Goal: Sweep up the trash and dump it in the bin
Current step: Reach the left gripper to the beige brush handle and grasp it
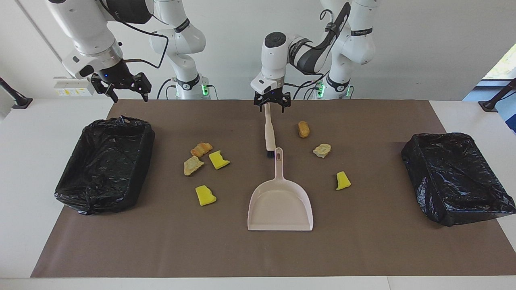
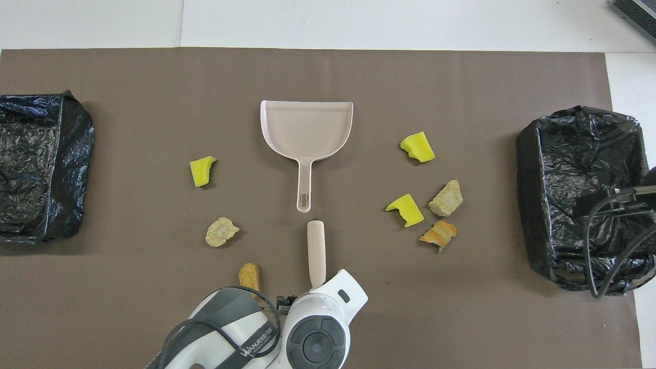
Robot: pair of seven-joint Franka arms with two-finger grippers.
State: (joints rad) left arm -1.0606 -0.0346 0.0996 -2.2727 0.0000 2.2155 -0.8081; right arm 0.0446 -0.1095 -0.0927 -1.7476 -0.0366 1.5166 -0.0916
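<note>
left end effector [image 1: 272,106] is hanging open right over the brush [image 1: 269,129] handle's tip; brush is pointing lengthwise at the dustpan [image 1: 281,203]; right end effector [image 1: 121,85] is waiting open, well apart

From overhead, the left arm's wrist covers the brush [image 2: 316,248] handle's end and part of one brown scrap [image 2: 249,273]; the bin [image 2: 36,169] at the mat's edge is cut off.

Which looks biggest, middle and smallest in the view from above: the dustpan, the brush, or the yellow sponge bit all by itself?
1. Dustpan, biggest.
2. Brush, though the left arm covers part of its handle, so only some of it shows.
3. Lone yellow sponge bit, smallest.
</note>
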